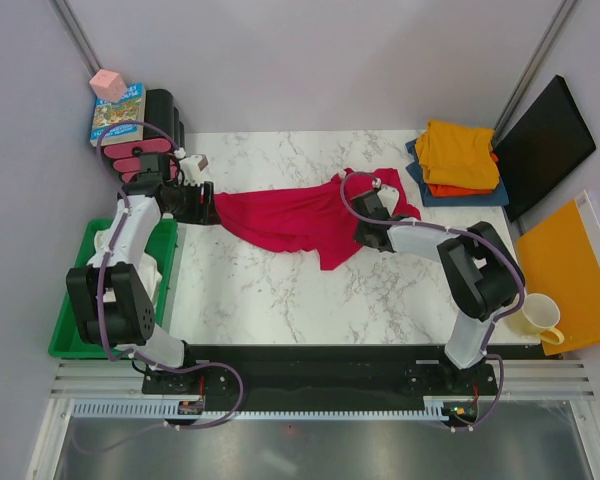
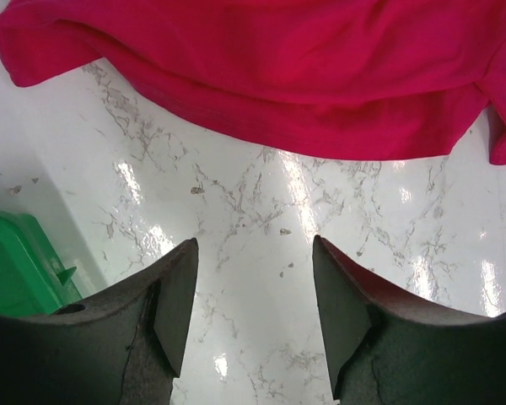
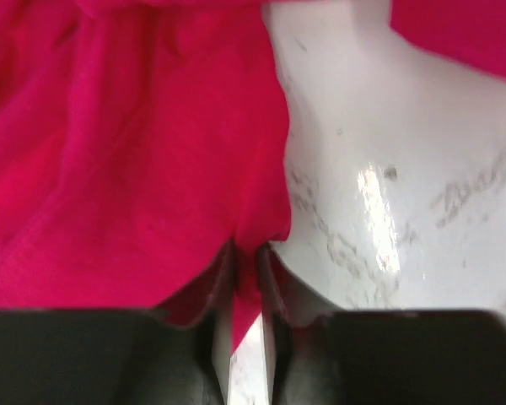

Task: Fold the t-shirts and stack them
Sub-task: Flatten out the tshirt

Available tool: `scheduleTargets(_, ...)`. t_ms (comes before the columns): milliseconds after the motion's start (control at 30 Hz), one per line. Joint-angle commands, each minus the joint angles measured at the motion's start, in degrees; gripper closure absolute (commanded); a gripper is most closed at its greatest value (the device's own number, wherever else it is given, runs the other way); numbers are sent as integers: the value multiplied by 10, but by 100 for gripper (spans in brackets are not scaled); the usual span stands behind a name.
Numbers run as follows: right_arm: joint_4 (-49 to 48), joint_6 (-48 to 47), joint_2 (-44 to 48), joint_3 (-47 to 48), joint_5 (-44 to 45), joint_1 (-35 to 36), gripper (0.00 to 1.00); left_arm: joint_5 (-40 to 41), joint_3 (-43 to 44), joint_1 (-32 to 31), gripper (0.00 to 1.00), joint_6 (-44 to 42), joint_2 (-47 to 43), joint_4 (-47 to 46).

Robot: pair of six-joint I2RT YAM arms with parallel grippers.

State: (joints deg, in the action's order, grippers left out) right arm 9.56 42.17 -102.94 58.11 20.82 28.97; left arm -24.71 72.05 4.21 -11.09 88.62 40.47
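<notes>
My right gripper [image 3: 246, 253] has its jaws nearly together on the crimson t-shirt [image 1: 290, 222] — the wrist view shows a fold of red cloth pinched in the narrow slot between them, right where the shirt's edge meets bare marble. My left gripper [image 2: 253, 253] stands with jaws well apart and nothing between them, over the bare table [image 1: 280, 300].

The shirt lies rumpled across the far half of the table, its long axis running left to right from one gripper to the other. From the left wrist, its near edge crosses the top of the view, straight ahead of the fingertips and not touching them. So I judge the coming move turns on that gap: the left arm is the nearer one to the free left end, and it needs to go forward and down onto the hem before closing. The folded stack [image 1: 458, 160] sits just beyond the shirt's right end — not in the way
</notes>
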Motion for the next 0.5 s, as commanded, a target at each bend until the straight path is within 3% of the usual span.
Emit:
scheduleTargets(0,-7,0,-34,6,-47,2,88,-16,-16,-4,37,-3,-13,-3)
scheduleTargets(33,-4,-7,-31,10,-31,10,100,-15,-20,-4,37,-7,-13,-2)
scheduleTargets(200,25,-73,-3,82,23,62,100,-11,-37,-5,38,-13,-17,-4)
scheduleTargets(467,38,-137,-66,228,-18,95,100,-17,-48,-10,39,-7,-13,-7)
